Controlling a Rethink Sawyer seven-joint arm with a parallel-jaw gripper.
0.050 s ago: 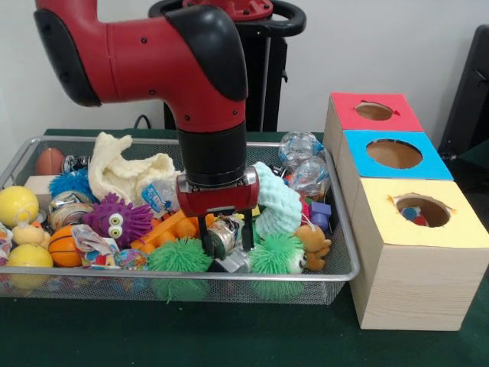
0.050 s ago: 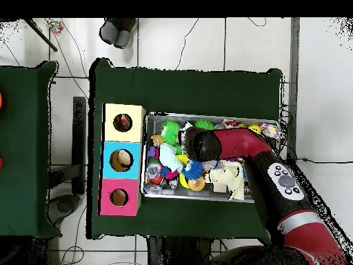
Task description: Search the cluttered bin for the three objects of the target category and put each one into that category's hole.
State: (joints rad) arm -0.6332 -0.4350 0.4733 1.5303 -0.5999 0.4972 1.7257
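Note:
My gripper (image 1: 227, 238) reaches down into the wire mesh bin (image 1: 340, 269) near its front rim. Its two black fingers (image 1: 207, 245) stand on either side of a crinkled silver foil object (image 1: 223, 233) and press against it. Two green fuzzy balls (image 1: 179, 256) (image 1: 275, 254) lie left and right of the fingers. An orange plastic toy (image 1: 170, 228) sits just behind them. The wooden box beside the bin has a red-topped hole (image 1: 374, 112), a blue-topped hole (image 1: 393, 154) and a yellow-topped hole (image 1: 422, 210). In the overhead view the arm (image 2: 227, 145) hides the gripper.
The bin also holds a purple fuzzy monster (image 1: 118, 218), yellow balls (image 1: 17, 205), a small basketball (image 1: 65, 246), a cream cloth (image 1: 126, 172), a mint knitted piece (image 1: 276, 202), a teddy bear (image 1: 313, 243) and clear plastic balls (image 1: 299, 147). Something small lies inside the yellow hole.

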